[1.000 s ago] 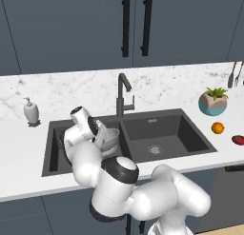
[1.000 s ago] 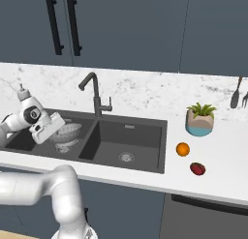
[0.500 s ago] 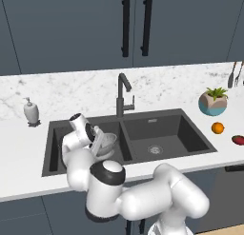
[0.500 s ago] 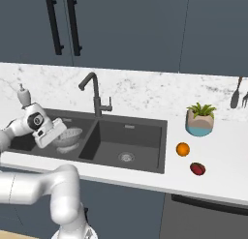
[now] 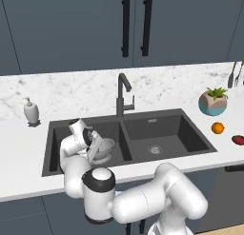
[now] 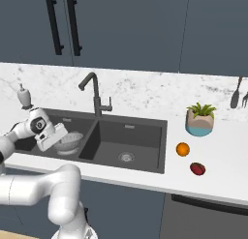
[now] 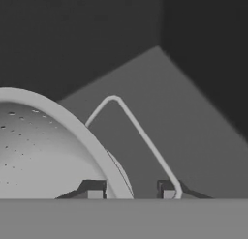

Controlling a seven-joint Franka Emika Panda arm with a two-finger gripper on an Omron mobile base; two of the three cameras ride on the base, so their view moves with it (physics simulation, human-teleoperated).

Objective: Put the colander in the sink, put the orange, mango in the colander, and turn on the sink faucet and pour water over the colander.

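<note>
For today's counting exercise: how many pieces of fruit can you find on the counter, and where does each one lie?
2. The orange lies on the marble right of the sink, just in front of the potted plant. The mango lies nearer the counter's front edge, slightly further right.

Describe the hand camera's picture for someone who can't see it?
Seen from the robot's hand, the gripper is open around the rim of the colander, a pale perforated metal bowl whose thin wire handle loops out to the right. Behind it are the dark floor and walls of the sink.

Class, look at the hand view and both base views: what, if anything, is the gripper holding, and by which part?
The gripper holds nothing; it is open around the colander's rim, beside the wire side handle, one fingertip inside the bowl and one outside, low in the sink's left basin.
</note>
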